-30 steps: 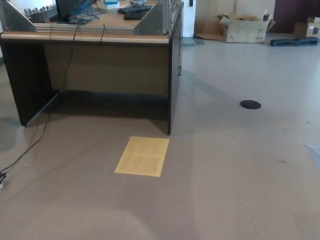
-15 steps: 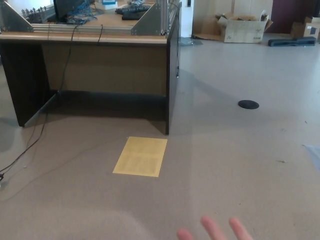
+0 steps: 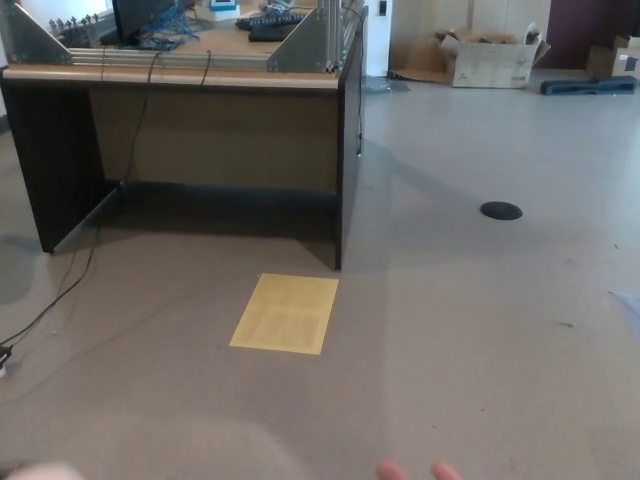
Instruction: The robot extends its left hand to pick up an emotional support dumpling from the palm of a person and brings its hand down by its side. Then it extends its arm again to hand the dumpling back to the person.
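Soft, even indoor light; slightly grainy, shadow under desk [image 3: 200, 150].

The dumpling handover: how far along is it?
Nothing looks done from this view. No dumpling and neither robot hand shows clearly. Only a person's fingertips and, at bottom left, a pale blob peek in at the bottom edge, over the floor near the yellow sheet. Pickup and return both seem left.

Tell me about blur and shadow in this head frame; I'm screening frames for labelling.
Head view: the desk and yellow sheet are sharp; the person's fingertips at the bottom edge are blurred, as is a pale blob at bottom left; soft shadow lies under the desk; no strong glare on the floor.
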`<state>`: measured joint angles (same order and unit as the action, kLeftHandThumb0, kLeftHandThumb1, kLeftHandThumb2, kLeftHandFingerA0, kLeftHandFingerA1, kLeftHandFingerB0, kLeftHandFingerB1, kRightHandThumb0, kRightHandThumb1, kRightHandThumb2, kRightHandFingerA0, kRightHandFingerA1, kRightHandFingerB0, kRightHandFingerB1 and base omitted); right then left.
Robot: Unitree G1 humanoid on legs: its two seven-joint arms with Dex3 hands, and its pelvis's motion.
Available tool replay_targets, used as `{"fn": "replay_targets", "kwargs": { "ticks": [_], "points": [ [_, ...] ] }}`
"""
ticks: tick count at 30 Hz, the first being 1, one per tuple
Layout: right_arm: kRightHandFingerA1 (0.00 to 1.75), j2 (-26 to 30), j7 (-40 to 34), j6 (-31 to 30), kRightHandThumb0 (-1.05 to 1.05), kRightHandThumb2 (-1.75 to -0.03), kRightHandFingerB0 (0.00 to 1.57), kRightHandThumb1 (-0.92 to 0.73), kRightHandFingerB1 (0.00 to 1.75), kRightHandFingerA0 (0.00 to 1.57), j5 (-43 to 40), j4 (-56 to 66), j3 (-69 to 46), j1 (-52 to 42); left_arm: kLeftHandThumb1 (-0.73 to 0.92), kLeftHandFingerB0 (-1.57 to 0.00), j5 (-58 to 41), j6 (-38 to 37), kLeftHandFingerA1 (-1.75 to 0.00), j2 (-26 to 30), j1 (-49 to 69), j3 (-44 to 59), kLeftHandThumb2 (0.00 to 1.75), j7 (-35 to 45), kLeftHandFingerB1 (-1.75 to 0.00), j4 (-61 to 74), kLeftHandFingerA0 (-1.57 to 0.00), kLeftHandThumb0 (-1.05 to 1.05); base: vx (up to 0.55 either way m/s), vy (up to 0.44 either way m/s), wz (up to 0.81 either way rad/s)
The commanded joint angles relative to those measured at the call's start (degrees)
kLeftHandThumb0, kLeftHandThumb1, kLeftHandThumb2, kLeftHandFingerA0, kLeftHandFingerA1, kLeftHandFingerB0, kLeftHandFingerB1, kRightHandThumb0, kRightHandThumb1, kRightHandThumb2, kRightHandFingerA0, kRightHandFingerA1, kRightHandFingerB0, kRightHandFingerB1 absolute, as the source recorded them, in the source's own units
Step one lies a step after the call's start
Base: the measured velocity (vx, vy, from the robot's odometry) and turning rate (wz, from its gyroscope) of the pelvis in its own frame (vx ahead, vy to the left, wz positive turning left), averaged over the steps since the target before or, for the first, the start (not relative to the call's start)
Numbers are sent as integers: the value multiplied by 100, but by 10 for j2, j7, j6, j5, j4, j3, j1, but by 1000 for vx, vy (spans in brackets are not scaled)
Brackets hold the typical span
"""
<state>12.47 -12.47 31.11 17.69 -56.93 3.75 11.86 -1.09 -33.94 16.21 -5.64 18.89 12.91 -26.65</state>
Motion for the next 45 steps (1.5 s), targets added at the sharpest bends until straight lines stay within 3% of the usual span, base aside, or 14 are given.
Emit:
{"fn": "replay_targets", "kwargs": {
  "ticks": [1, 6, 8, 10, 15, 23, 25, 32, 38, 39, 41, 43, 44, 45],
  "points": [
    [54, 8, 1, -15, -29, -59, 66, -63, 46, 81, -7, 2, -2, 11, 75, -85, -63, 144, -129, 45, -135, -66, 73, 46, -97, 291, -88, -6, 0, 0, 0],
    [50, 5, 2, -12, -29, -59, 66, -62, 46, 77, -4, 2, 2, 12, 74, -88, -19, 205, -135, 29, -217, -135, 69, 65, -96, 365, -87, -8, 0, 0, 0],
    [51, 2, 2, -11, -29, -59, 66, -62, 46, 78, -3, 0, 3, 17, 70, -89, -5, 226, -127, 19, -246, -162, 75, 71, -96, 382, -94, -8, 0, 0, 0],
    [51, 2, 3, -15, -30, -59, 67, -62, 46, 78, -1, 2, 5, 23, 62, -85, 11, 248, -138, 5, -282, -199, 85, 83, -104, 395, -86, -10, 0, 0, 0],
    [51, 4, 6, -21, -31, -60, 66, -63, 45, 77, 1, 10, 8, 27, 69, -86, 62, 300, -142, -43, -333, -299, 74, 91, -98, 442, -86, -10, 0, 0, 0],
    [50, 8, 8, -25, -32, -60, 67, -63, 45, 76, 4, 15, 12, 25, 69, -84, 71, 349, -152, -64, -319, -368, 75, 94, -108, 486, -82, -10, 0, 0, 0],
    [56, 9, 16, -13, -30, -59, 68, -63, 47, 81, 0, 14, 12, 30, 73, -74, 85, 344, -160, -68, -280, -413, 73, 97, -124, 498, -77, -13, 0, 0, 0],
    [54, 6, 27, -9, -30, -59, 66, -63, 46, 79, -5, 4, 14, 46, 74, -74, 92, 345, -159, -50, -254, -435, 72, 105, -126, 506, -83, -13, 0, 0, 0],
    [53, -2, 34, -25, -31, -59, 65, -63, 46, 80, -13, 0, 10, 53, 77, -69, 99, 353, -162, -32, -239, -443, 68, 119, -130, 515, -74, -14, 0, 0, 0],
    [53, -3, 32, -33, -31, -59, 66, -64, 46, 81, -10, 2, 12, 55, 76, -72, 97, 349, -159, -29, -239, -441, 67, 121, -128, 513, -81, -14, 0, 0, 0],
    [55, -3, 26, -34, -32, -60, 64, -64, 46, 81, -3, 3, 16, 56, 77, -72, 98, 356, -159, -24, -236, -440, 67, 126, -115, 516, -75, -14, 0, 0, 0],
    [55, -3, 25, -33, -32, -60, 64, -64, 46, 81, -3, 1, 16, 57, 77, -72, 98, 355, -159, -24, -234, -439, 67, 127, -115, 515, -75, -14, 0, 0, 0],
    [62, -2, 24, -23, -30, -59, 70, -62, 49, 88, -4, 0, 16, 56, 74, -85, 94, 356, -129, -24, -229, -436, 65, 125, -63, 516, -91, -15, 0, 0, 0],
    [62, -2, 22, -8, -30, -59, 70, -62, 49, 88, -5, -1, 16, 54, 74, -85, 89, 358, -129, -26, -221, -432, 65, 123, -63, 517, -91, -15, 0, 0, 0]
  ]
}}
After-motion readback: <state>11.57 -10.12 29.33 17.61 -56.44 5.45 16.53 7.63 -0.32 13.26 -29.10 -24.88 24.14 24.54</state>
